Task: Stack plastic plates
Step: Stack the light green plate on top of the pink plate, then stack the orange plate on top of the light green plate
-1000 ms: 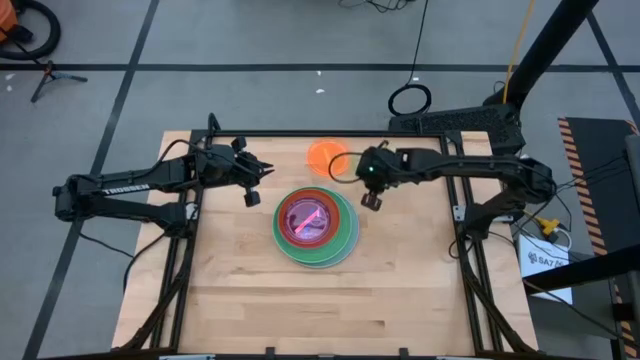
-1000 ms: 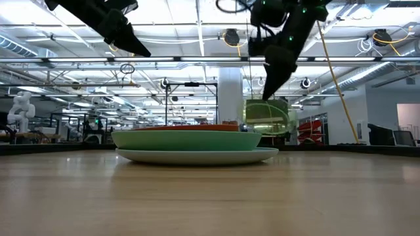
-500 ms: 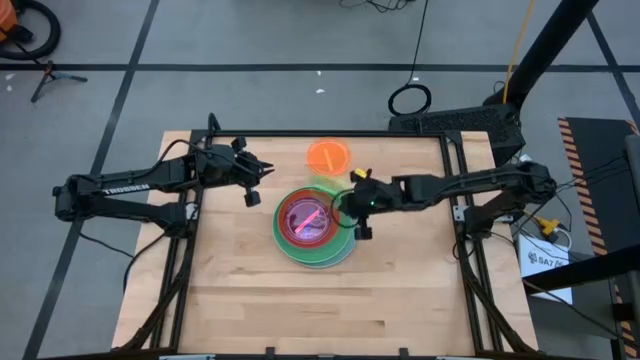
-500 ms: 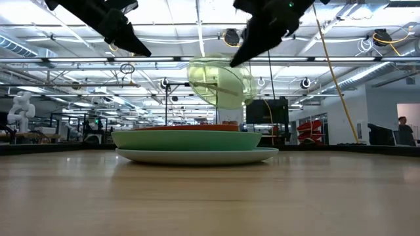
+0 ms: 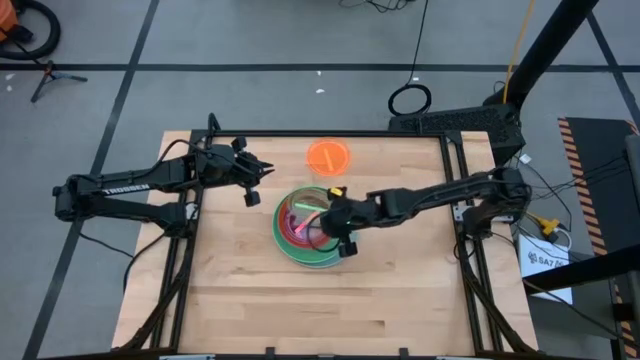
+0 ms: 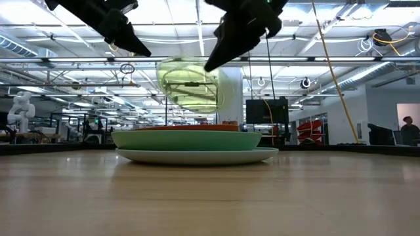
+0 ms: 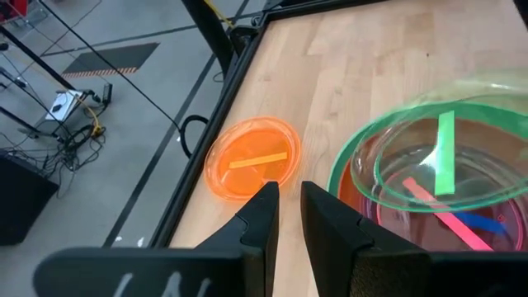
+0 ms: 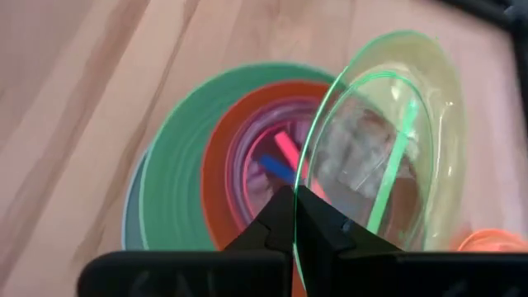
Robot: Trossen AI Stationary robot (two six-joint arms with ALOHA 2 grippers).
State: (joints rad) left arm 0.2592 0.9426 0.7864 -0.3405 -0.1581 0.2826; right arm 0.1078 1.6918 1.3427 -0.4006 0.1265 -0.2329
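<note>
The right gripper (image 5: 335, 222), clamped on the lime plate (image 6: 190, 85), held it tilted above the stack (image 5: 315, 232), having carried it leftward from beside it.

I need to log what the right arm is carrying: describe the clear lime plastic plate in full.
The small, round, see-through lime plastic plate has a raised rim and a green strip across its middle. The right gripper pinches its edge, holding it tilted in the air above the stack of plates, touching nothing else. The small orange plate lies apart on the table.
</note>
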